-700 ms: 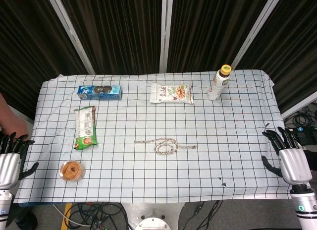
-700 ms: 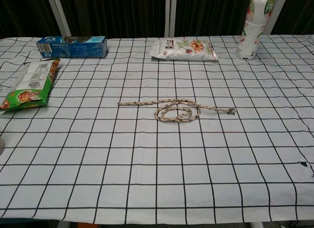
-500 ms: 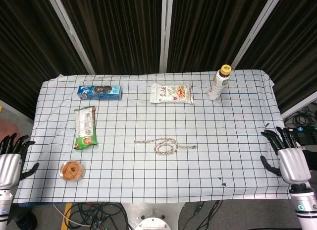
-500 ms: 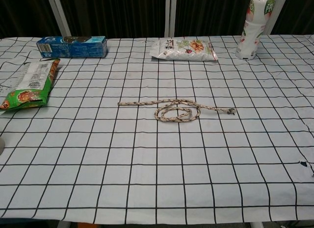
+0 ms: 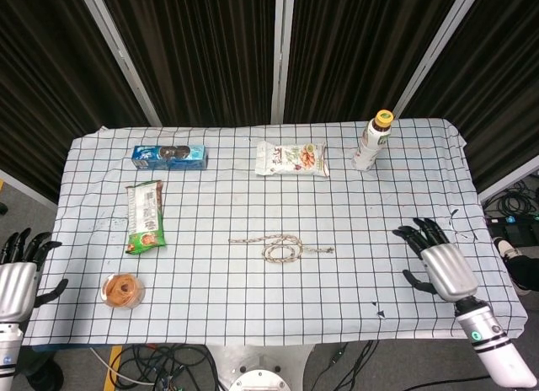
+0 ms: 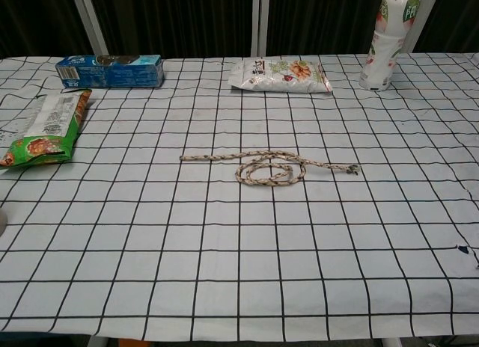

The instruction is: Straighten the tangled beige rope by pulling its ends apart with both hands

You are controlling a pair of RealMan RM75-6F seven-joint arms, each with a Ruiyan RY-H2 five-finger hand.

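Note:
The beige rope (image 5: 283, 246) lies on the checked cloth near the table's middle, coiled in a loop with one end trailing left and the other right; in the chest view the beige rope (image 6: 268, 167) shows the same loop. My right hand (image 5: 440, 262) hovers over the table's right part, fingers spread, holding nothing, well to the right of the rope's right end. Off the table's left front corner, my left hand (image 5: 18, 277) is open and empty too. Neither hand appears in the chest view.
A blue biscuit box (image 5: 169, 157), a green snack bag (image 5: 145, 216) and a round cookie pack (image 5: 122, 290) sit on the left. A white snack bag (image 5: 290, 158) and a bottle (image 5: 372, 141) stand at the back. Cables lie below the front edge.
My right hand has swung left from the table's right edge to above the cloth, closer to the rope. The left hand has barely shifted. The rope lies as before.

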